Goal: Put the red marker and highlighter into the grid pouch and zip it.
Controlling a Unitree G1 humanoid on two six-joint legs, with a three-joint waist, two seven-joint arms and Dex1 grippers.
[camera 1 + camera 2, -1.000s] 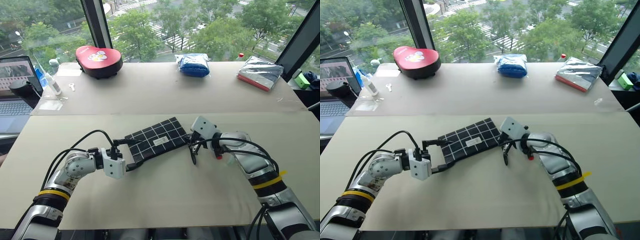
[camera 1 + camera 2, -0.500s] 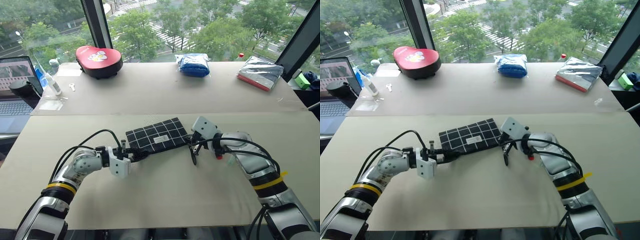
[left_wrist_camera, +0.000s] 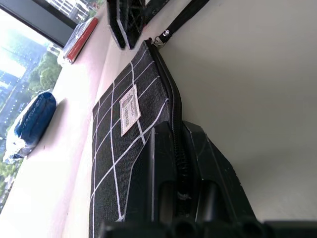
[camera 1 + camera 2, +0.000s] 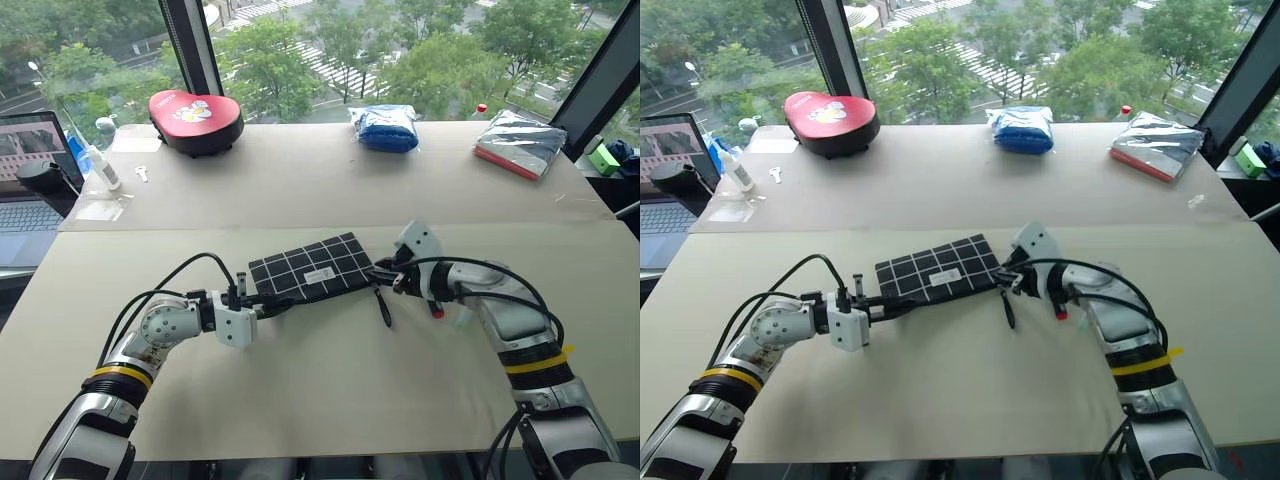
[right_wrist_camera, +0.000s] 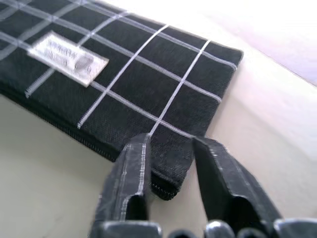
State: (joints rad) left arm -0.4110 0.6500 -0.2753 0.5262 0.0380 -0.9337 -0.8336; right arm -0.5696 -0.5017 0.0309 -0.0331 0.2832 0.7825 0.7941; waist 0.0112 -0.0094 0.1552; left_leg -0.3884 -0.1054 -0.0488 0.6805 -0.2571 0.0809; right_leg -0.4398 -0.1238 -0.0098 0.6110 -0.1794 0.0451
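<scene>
The grid pouch (image 4: 312, 268) lies flat mid-desk (image 4: 330, 390), zipper apparently drawn, left hand (image 4: 262, 305) clenched on its zipper edge, right hand (image 5: 168, 163) parted at the strap corner; open and fill it before zipping.

Left gripper (image 4: 262, 305), wide apart around the grid pouch (image 4: 312, 268) a sec ago w/ one finger over its top, now sits pinched shut on the pouch's zipper edge at the end nearest it. Pouch lies flatter & squarer to the table edge than before, swung round toward the left claw. Right gripper (image 5: 171, 171), previously clamped at the pouch's far corner, has lifted & rolled; its fingers now stand parted above that corner.
</scene>
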